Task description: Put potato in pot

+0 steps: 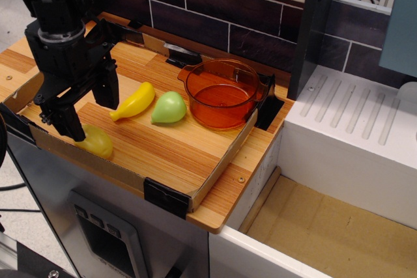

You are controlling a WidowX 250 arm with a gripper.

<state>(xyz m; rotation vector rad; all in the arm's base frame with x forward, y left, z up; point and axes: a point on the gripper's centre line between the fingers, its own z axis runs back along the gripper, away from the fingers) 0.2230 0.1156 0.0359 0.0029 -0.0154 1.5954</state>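
The potato (98,142), a dull mustard-yellow oval, lies at the front left corner of the wooden tray (169,151). My black gripper (91,116) is open and hangs just above and behind the potato. Its near finger (68,122) covers the potato's left end, and its far finger (108,92) stands beside the banana. I cannot tell whether the near finger touches the potato. The orange see-through pot (223,93) stands empty at the tray's back right, well to the right of the gripper.
A bright-yellow banana (134,101) and a light-green pear-shaped piece (169,107) lie between the gripper and the pot. A dark brick wall (215,11) runs behind the tray. A white sink unit (352,128) stands to the right.
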